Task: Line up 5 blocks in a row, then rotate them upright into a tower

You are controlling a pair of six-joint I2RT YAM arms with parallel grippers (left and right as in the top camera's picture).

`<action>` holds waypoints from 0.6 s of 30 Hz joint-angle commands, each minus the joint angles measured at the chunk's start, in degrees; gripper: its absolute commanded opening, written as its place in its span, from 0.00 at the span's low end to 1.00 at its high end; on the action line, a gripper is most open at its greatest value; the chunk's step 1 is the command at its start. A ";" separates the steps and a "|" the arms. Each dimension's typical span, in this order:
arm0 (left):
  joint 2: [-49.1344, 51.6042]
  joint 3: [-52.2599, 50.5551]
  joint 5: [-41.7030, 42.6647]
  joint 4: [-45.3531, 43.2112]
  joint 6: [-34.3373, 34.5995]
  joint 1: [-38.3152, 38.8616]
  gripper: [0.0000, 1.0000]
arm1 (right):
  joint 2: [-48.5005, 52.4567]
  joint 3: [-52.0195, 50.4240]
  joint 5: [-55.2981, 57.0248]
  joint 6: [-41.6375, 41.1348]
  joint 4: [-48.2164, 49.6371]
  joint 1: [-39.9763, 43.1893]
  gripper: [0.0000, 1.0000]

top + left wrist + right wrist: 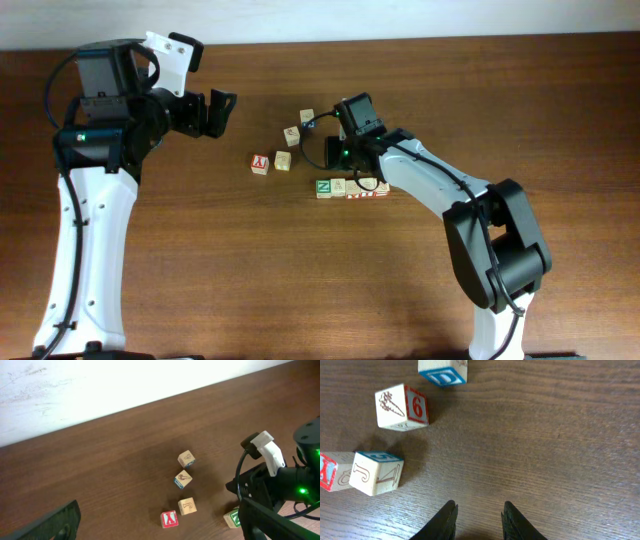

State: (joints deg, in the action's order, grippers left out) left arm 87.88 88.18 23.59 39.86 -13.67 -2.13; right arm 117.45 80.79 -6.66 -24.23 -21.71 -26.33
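Close by my right pincer (479,521), on the side nearer its base, the row of blocks (352,187) runs side to side, with the green Z block (323,187) at the left end. That pincer is loose and empty. The left pincer (215,112) gapes wide, far off.

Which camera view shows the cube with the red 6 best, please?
Right wrist: the cube with the red 6 sits close, digit and carrot drawing legible. Overhead and left wrist show it tiny, markings unreadable.
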 commanded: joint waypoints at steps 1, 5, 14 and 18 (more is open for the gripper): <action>0.50 1.11 0.63 -0.07 0.33 -0.28 0.99 | 1.01 1.25 0.92 -0.42 -1.20 -1.09 0.30; 0.50 1.11 0.63 -0.07 0.33 -0.28 0.99 | 1.01 1.25 0.96 -0.42 -2.93 -2.23 0.27; 0.50 1.11 0.63 -0.07 0.33 -0.28 0.99 | 1.11 1.16 1.31 -1.77 -4.59 -2.97 0.22; 0.50 1.11 0.61 -0.07 0.33 -0.28 0.99 | 1.75 1.14 1.25 -2.86 -5.49 -2.97 0.23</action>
State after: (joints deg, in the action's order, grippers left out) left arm 87.88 88.18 23.59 39.86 -13.65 -2.13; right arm 117.49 80.86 -6.42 -25.85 -26.79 -28.93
